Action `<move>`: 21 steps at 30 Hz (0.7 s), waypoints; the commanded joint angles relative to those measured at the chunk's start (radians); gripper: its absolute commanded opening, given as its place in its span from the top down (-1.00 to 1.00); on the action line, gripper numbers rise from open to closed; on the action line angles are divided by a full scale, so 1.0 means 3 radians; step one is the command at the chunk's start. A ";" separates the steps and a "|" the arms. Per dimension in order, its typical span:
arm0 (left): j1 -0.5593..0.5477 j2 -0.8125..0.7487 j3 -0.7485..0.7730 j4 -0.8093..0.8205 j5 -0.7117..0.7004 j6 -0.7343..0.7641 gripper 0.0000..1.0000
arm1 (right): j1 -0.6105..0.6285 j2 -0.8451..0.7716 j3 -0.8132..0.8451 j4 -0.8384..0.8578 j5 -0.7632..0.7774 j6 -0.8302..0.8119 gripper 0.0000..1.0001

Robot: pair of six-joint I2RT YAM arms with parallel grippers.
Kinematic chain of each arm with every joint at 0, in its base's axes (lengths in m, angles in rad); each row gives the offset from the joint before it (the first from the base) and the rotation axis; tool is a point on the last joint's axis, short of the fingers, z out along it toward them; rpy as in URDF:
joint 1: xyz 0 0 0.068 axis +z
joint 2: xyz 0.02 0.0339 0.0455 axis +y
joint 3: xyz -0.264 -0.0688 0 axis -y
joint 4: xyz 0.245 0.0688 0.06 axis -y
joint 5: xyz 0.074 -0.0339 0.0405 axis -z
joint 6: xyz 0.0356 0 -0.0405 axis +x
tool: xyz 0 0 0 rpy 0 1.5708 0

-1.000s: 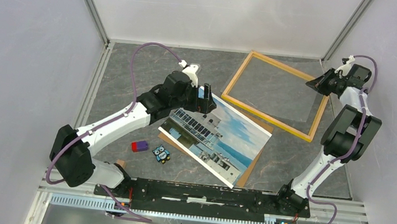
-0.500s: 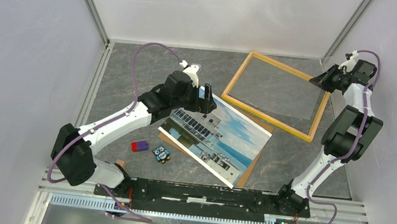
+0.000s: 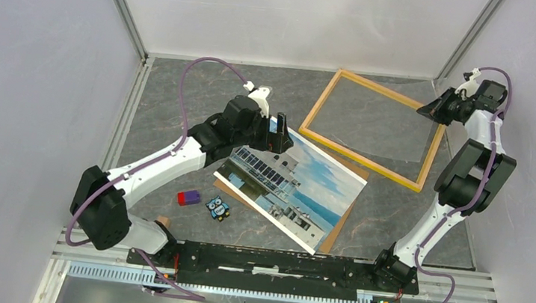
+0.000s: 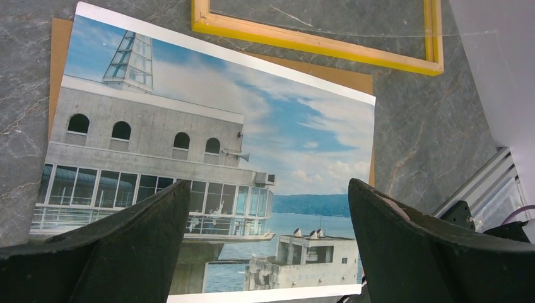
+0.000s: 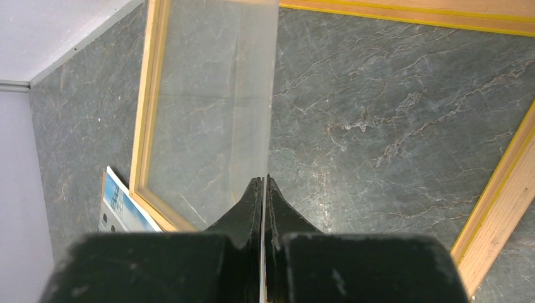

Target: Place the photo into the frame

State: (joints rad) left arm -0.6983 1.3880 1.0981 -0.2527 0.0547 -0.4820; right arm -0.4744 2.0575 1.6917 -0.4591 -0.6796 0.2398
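Note:
The photo (image 3: pixel 299 188) of a white building under blue sky lies face up mid-table, resting on a brown backing panel (image 3: pixel 340 227). My left gripper (image 3: pixel 280 132) hovers open over its far left corner; in the left wrist view the photo (image 4: pixel 208 158) fills the gap between the wide-spread fingers (image 4: pixel 268 186). The yellow-orange frame (image 3: pixel 369 166) lies at the back right, just beyond the photo. My right gripper (image 3: pixel 435 109) is shut on the edge of a clear pane (image 3: pixel 402 132), held tilted up over the frame; the right wrist view shows the pane (image 5: pixel 252 95) pinched edge-on between the fingers (image 5: pixel 264 180).
A purple and red block (image 3: pixel 188 198) and a small owl toy (image 3: pixel 218 208) lie left of the photo. White walls enclose the table on three sides, close behind the right gripper. The arms' mounting rail (image 3: pixel 276 261) runs along the near edge.
The right gripper has barely moved, still holding the clear pane. The left arm has barely moved.

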 commanded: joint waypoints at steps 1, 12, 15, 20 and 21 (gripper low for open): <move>-0.0014 0.0042 0.0134 0.0043 0.0036 0.0104 -1.00 | -0.0038 0.0090 0.0230 -0.0088 -0.0043 -0.0145 1.00; -0.0021 0.0060 0.0134 0.0048 0.0023 0.0114 -1.00 | -0.0050 0.0194 0.0353 -0.0149 -0.0061 -0.0245 1.00; -0.0025 0.0062 0.0134 0.0047 0.0014 0.0114 -1.00 | -0.0060 0.0216 0.0368 -0.0152 -0.0070 -0.0247 1.00; -0.0025 0.0052 0.0134 0.0047 0.0007 0.0124 -1.00 | -0.0065 0.0249 0.0422 -0.0188 -0.0077 -0.0280 1.00; -0.0024 0.0044 0.0134 0.0049 -0.0005 0.0129 -1.00 | -0.0065 0.0254 0.0417 -0.0188 -0.0072 -0.0282 1.00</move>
State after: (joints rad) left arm -0.7010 1.4010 1.0996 -0.2531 0.0555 -0.4820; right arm -0.4801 2.1193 1.7702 -0.5098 -0.6838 0.1818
